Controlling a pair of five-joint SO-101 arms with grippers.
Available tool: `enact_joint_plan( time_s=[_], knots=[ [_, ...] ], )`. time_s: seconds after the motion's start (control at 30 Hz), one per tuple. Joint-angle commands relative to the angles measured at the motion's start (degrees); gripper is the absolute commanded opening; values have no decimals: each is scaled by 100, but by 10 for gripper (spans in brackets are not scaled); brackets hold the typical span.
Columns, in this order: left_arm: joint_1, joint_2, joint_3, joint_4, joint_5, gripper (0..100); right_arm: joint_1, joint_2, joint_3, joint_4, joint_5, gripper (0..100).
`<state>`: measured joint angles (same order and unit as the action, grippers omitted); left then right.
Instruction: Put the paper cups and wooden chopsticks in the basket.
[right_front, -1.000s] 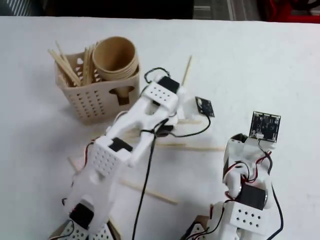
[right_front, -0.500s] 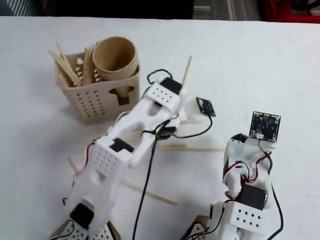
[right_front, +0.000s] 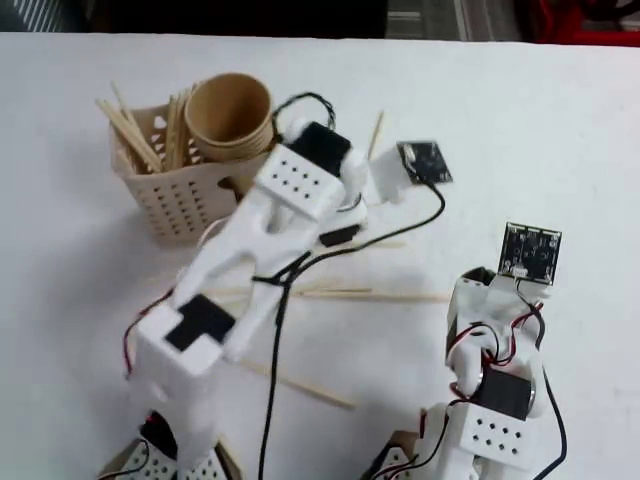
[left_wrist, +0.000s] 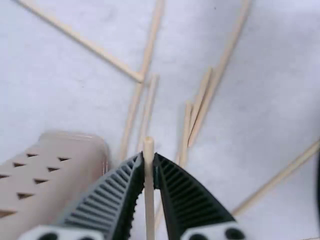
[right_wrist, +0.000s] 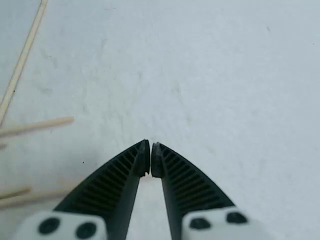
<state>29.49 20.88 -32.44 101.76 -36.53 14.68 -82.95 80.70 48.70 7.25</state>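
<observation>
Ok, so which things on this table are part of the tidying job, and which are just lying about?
Part of the job:
- beige perforated plastic basket
- stacked brown paper cups, inside it
- bundled wooden chopsticks, inside it
- loose wooden chopsticks on the table
- one chopstick, gripped in the left hand

Just there:
- white table
- right hand, shut on nothing

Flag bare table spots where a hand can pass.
Bare: the table on the far right, beyond the right arm, and the strip left of the basket. Crowded: loose chopsticks scattered between basket and right arm, partly under the left arm.
</observation>
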Motion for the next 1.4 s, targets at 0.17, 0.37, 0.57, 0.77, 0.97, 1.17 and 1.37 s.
enact_joint_plan(
  time_s=[0.17,0.37,0.57,0.77,0.97,1.17,1.37],
  knots=[
    [101,-2563,-97,-18,598,23,13,-66,-132,-110,18,18],
    [-145,-3855,-97,-264,1037,23,4,-66,-132,-110,18,18],
    [-1033,-4708,-97,-1002,1213,23,4,-66,-132,-110,18,18],
    [-1798,-5279,-97,-1890,1213,23,-145,-57,-369,-66,35,18],
    [-2325,-5437,-79,-2716,1565,23,-585,-13,-695,303,44,18],
    [-2703,-5297,141,-3349,2365,23,-1051,-13,-862,567,44,18],
    [-2730,-5156,1055,-3947,2664,23,-1138,-13,-862,549,44,18]
  ],
)
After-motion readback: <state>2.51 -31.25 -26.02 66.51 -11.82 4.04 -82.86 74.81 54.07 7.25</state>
